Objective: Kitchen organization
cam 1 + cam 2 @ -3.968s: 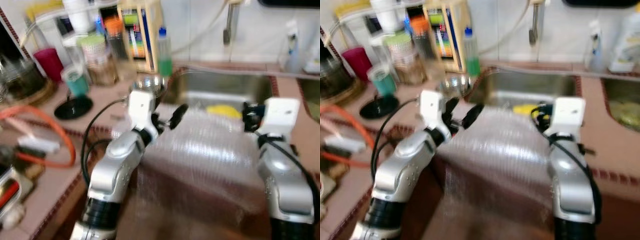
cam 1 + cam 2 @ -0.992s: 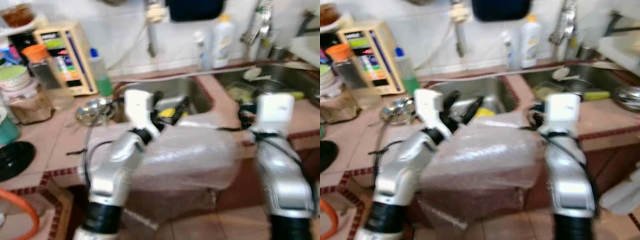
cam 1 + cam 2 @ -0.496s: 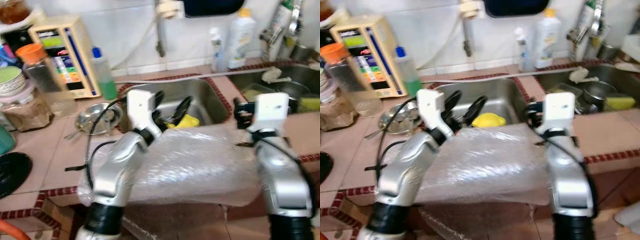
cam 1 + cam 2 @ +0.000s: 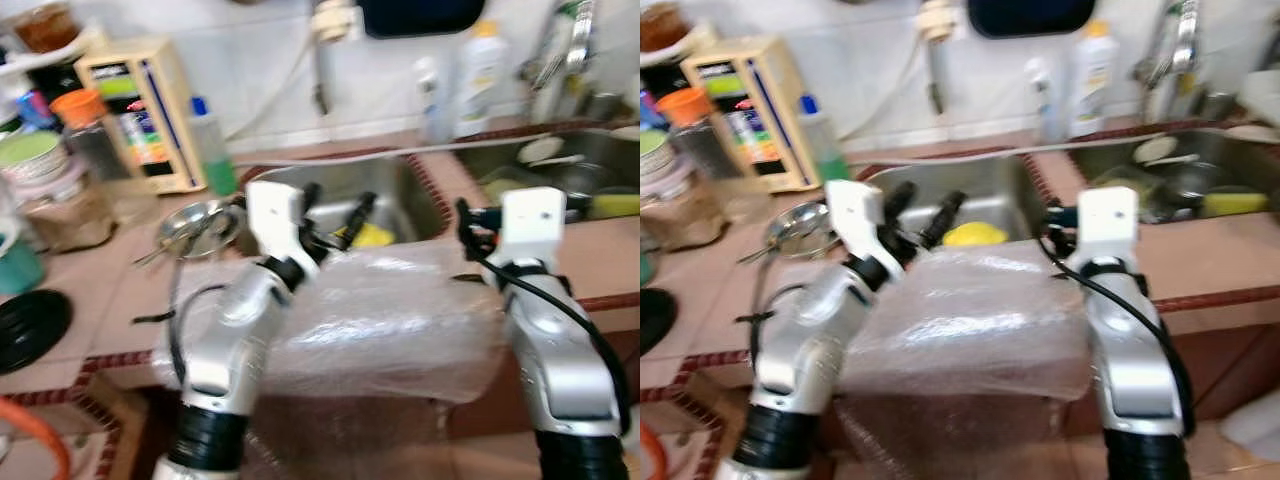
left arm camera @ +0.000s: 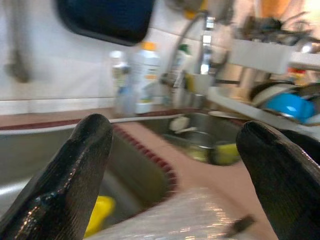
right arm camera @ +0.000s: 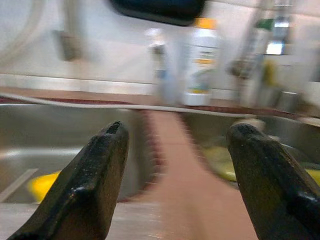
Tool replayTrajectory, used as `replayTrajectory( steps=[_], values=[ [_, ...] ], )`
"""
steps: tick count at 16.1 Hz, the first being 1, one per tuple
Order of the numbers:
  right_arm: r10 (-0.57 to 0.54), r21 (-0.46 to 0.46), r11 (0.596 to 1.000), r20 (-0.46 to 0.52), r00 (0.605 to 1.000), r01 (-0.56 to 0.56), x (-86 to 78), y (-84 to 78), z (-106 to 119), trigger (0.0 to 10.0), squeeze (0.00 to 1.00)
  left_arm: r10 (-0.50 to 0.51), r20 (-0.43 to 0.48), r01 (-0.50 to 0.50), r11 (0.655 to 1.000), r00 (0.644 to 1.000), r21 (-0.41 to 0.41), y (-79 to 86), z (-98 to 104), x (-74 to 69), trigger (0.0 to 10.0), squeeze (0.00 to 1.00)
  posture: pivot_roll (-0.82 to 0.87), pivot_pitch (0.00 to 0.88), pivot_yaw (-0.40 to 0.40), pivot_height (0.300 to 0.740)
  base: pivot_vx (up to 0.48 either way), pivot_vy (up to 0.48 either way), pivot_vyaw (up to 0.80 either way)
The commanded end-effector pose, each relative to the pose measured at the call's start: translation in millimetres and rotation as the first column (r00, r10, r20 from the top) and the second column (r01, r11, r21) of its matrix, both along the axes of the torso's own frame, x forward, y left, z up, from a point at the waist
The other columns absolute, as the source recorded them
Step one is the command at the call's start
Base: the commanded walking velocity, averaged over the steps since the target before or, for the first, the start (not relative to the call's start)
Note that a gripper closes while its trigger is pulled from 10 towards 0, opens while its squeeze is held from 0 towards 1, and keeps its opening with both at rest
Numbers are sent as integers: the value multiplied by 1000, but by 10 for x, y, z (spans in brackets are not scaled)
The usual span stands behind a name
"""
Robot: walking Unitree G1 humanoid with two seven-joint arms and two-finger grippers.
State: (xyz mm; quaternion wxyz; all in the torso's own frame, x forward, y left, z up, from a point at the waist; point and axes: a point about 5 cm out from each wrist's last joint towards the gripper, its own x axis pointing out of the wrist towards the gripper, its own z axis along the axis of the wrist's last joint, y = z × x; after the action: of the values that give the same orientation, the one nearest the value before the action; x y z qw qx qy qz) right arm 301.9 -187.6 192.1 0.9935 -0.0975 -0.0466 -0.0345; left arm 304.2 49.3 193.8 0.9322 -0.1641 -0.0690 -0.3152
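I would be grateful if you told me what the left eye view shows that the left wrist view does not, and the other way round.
The left eye view alone takes in both silver arms raised in the air near a large plastic sheet, with the left gripper and right gripper above the counter edge, plus jars, a green bottle and a metal strainer on the left. The left wrist view alone shows a dish rack holding a blue bowl. Both show the sink, the yellow sponge in it, and the white bottle by the wall.

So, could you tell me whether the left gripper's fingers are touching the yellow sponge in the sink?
Apart. In the left wrist view both fingers are spread in the air, and the yellow sponge lies lower in the sink.
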Motion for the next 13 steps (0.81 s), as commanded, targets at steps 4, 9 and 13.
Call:
replayTrajectory(
  steps=[4,9,13],
  values=[
    [56,-3,998,16,998,-56,12,128,36,10000,0,50,-5,-50,999,999,21,126,-23,40,10000,0,-57,0,97,740,0,-289,0],
    [88,-19,996,27,996,-88,21,180,57,10000,0,82,-10,-82,996,997,18,174,-30,57,10000,0,-54,0,102,740,0,0,93],
    [104,-18,994,19,994,-104,-3,212,25,10000,0,82,-20,-81,996,996,32,156,-62,43,10000,0,-56,0,104,740,0,0,736]
  ],
)
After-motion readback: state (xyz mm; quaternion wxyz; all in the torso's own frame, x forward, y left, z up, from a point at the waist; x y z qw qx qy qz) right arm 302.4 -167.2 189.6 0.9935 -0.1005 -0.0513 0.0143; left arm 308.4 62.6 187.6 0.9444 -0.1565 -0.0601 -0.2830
